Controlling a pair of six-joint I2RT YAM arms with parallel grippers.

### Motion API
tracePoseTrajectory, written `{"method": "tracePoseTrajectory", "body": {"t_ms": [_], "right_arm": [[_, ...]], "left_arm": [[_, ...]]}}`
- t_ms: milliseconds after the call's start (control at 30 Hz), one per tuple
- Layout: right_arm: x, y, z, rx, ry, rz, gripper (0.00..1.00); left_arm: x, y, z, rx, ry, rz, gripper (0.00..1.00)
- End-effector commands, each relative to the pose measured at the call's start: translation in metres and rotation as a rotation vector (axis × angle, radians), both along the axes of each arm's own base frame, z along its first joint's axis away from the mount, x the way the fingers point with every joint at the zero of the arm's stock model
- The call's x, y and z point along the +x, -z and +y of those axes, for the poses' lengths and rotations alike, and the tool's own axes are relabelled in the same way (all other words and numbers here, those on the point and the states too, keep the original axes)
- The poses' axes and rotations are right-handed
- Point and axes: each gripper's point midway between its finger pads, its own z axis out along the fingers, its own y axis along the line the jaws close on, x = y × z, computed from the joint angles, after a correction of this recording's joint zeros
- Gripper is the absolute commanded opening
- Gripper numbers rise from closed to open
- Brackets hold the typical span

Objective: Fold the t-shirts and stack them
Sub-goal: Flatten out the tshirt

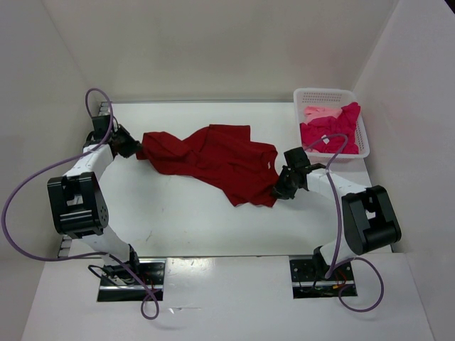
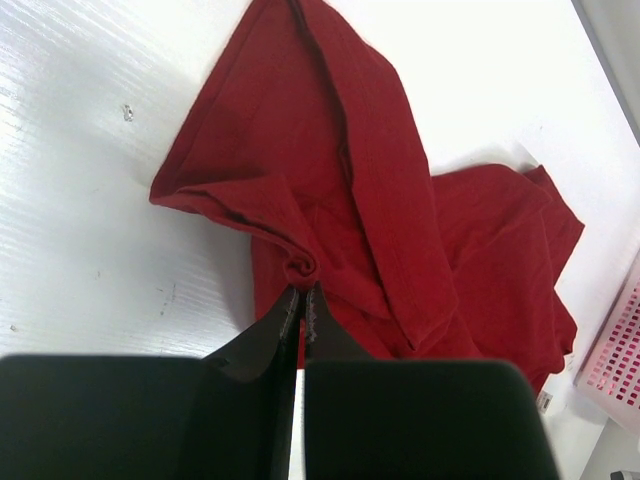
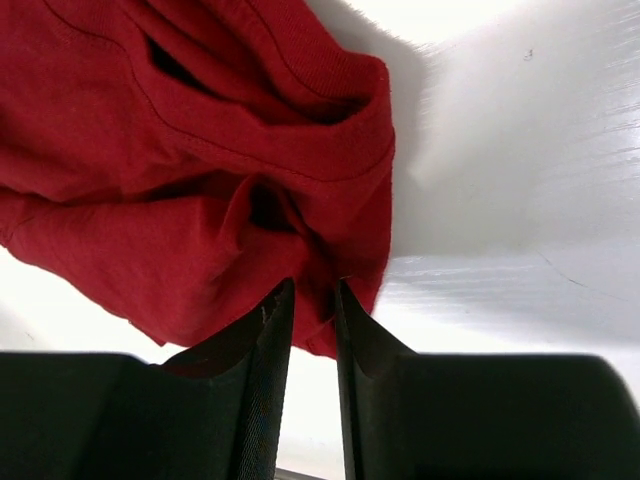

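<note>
A dark red t-shirt [image 1: 213, 160] lies crumpled and stretched across the middle of the white table. My left gripper [image 1: 132, 148] is shut on its left end; in the left wrist view the jaws [image 2: 302, 293] pinch a small fold of the red cloth [image 2: 350, 190]. My right gripper [image 1: 279, 190] is slightly open and closing at the shirt's lower right edge; in the right wrist view the fingertips are apart over the red cloth [image 3: 200, 200], not yet gripping it. A magenta-pink t-shirt [image 1: 328, 131] and a pale pink one [image 1: 320, 112] lie in the basket.
A white perforated basket [image 1: 359, 124] stands at the table's back right corner, close behind my right arm; its edge shows in the left wrist view [image 2: 615, 360]. White walls enclose the table at the back and sides.
</note>
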Motion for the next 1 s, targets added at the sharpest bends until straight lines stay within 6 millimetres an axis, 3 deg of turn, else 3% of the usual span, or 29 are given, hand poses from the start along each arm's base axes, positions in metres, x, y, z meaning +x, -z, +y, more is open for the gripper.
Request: {"method": "tracePoseTrajectory", "body": {"t_ms": [0, 200, 267, 367, 467, 500, 600, 633, 667, 767, 833, 967], "right_arm": [[0.005, -0.001, 0.004, 0.014, -0.015, -0.031, 0.25], [0.005, -0.001, 0.003, 0.013, -0.015, -0.032, 0.09], [0.009, -0.009, 0.003, 0.01, -0.01, -0.057, 0.0], [0.013, -0.029, 0.001, 0.003, -0.002, -0.085, 0.0], [0.025, -0.07, 0.0, -0.015, -0.002, -0.17, 0.0], [0.028, -0.09, 0.001, -0.008, -0.002, -0.205, 0.0], [0.041, -0.196, -0.004, -0.008, -0.002, -0.412, 0.0], [0.041, -0.208, -0.008, -0.018, 0.0, -0.442, 0.0], [0.046, -0.251, -0.011, -0.022, 0.007, -0.532, 0.0], [0.036, -0.345, -0.022, -0.018, 0.028, -0.721, 0.0], [0.027, -0.387, -0.028, -0.006, 0.042, -0.824, 0.0], [-0.008, -0.498, -0.049, 0.008, 0.092, -1.094, 0.0]], "left_arm": [[0.006, -0.023, -0.002, 0.008, 0.012, -0.081, 0.03], [0.003, -0.022, -0.003, 0.008, 0.012, -0.078, 0.03], [0.003, -0.026, -0.003, 0.01, 0.012, -0.087, 0.03], [-0.004, -0.029, -0.02, -0.009, 0.054, -0.088, 0.03], [-0.013, -0.032, -0.045, -0.009, 0.083, -0.084, 0.03], [-0.017, -0.04, -0.054, -0.008, 0.103, -0.096, 0.03], [-0.032, -0.066, -0.074, -0.029, 0.144, -0.13, 0.02], [-0.035, -0.082, -0.075, -0.033, 0.141, -0.157, 0.02], [-0.04, -0.108, -0.078, -0.035, 0.151, -0.205, 0.02], [-0.064, -0.202, -0.089, -0.075, 0.19, -0.383, 0.02], [-0.082, -0.247, -0.093, -0.084, 0.196, -0.474, 0.02], [-0.114, -0.336, -0.092, -0.06, 0.19, -0.651, 0.0]]}}
